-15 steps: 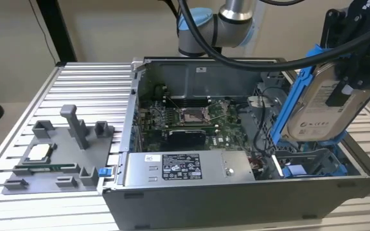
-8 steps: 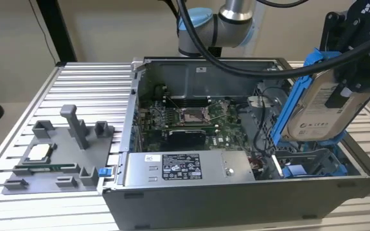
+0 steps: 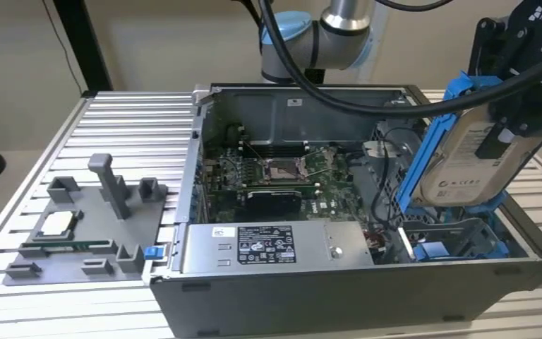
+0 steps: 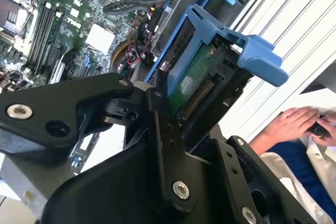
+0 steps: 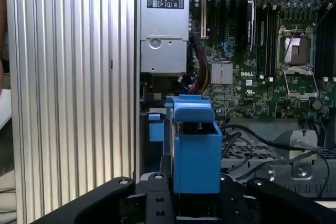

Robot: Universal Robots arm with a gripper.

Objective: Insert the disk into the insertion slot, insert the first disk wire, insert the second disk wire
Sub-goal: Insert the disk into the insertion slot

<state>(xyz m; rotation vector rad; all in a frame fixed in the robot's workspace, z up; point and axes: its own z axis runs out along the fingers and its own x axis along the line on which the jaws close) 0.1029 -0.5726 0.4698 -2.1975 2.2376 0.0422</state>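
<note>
the gripper (image 3: 497, 138) is shut tight on the disk (image 3: 459, 169), its fingers pressing the two flat faces, blue bracket and all. the disk hangs nearly upright, tilted a little, in the air just above the insertion slot (image 3: 450, 240) at the near corner of the open computer case (image 3: 346, 296) on the exterior view's right, not yet seated. the power-supply box (image 3: 252, 247) lies to the slot's left. a person's hand (image 4: 286, 124) rests beyond the case in the second wrist view.

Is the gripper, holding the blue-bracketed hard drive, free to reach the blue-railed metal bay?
Probably yes: the gripper holds the blue-bracketed silver-grey hard drive tilted above the blue-railed grey metal bay; nothing shows between them.
</note>
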